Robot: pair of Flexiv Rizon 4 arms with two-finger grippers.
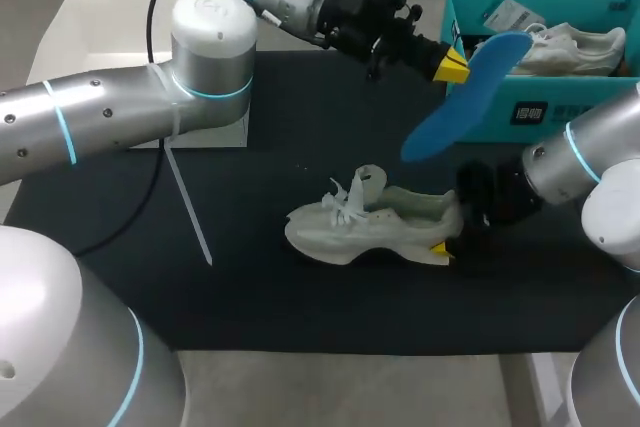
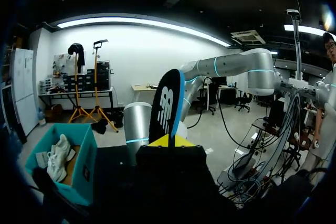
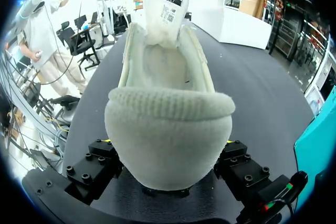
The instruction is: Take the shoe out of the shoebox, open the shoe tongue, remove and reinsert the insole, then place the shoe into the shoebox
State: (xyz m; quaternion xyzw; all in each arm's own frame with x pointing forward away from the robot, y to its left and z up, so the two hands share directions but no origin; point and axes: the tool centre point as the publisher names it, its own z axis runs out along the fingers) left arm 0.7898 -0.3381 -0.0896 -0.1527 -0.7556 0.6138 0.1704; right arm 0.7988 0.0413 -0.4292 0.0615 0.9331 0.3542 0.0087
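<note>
Head view shows the shoe sitting on its sole on the black mat. Its long axis runs across the table, toe pointing away from the right gripper, whose jaws clamp the heel from both sides. Above the heel hangs the blue insole, pinched near its upper end in the left gripper, free end slanting down toward the shoe's opening. The shoebox sits beyond the shoe. Feeding the insole in looks like the left arm's job.
</note>
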